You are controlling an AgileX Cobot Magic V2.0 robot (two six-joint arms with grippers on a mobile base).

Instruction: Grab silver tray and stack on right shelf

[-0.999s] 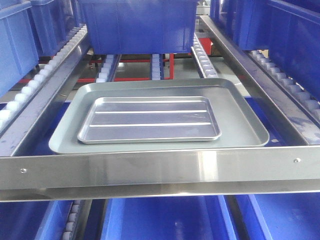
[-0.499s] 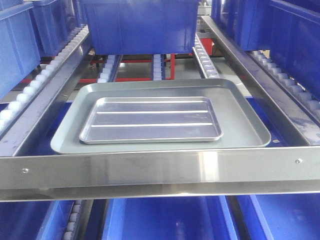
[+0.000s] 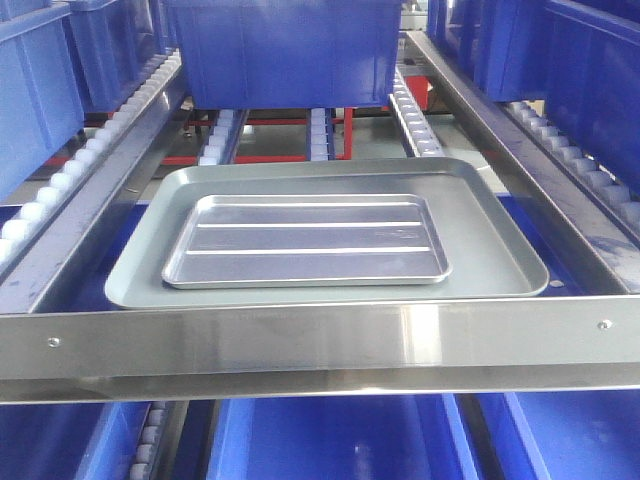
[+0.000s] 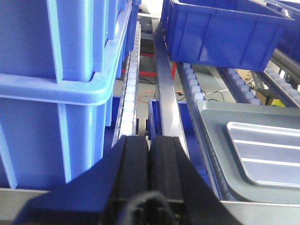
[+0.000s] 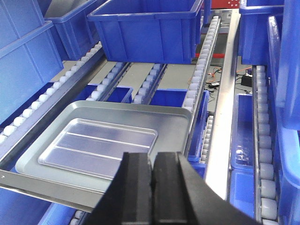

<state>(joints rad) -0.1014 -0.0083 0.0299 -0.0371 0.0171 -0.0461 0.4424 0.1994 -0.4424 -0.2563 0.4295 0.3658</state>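
Observation:
The silver tray [image 3: 305, 240], shiny with two long ridges, lies flat inside a larger dull grey tray [image 3: 490, 250] on the shelf straight ahead, behind its steel front crossbar [image 3: 320, 340], which has a screw near each end. The silver tray also shows in the left wrist view [image 4: 267, 154] and the right wrist view [image 5: 98, 143]. My left gripper [image 4: 150, 140] is shut and empty, in front of the rack and left of the trays. My right gripper [image 5: 153, 157] is shut and empty, in front of the trays' right front corner.
A blue bin [image 3: 280, 50] stands on the white roller tracks [image 3: 318, 135] behind the trays. More blue bins [image 4: 51, 84] fill the lanes on both sides and the level below [image 3: 330, 440]. Steel side rails [image 3: 500, 120] flank the lane.
The whole scene has shifted slightly right and down in the front view. The silver tray keeps its place inside the grey tray.

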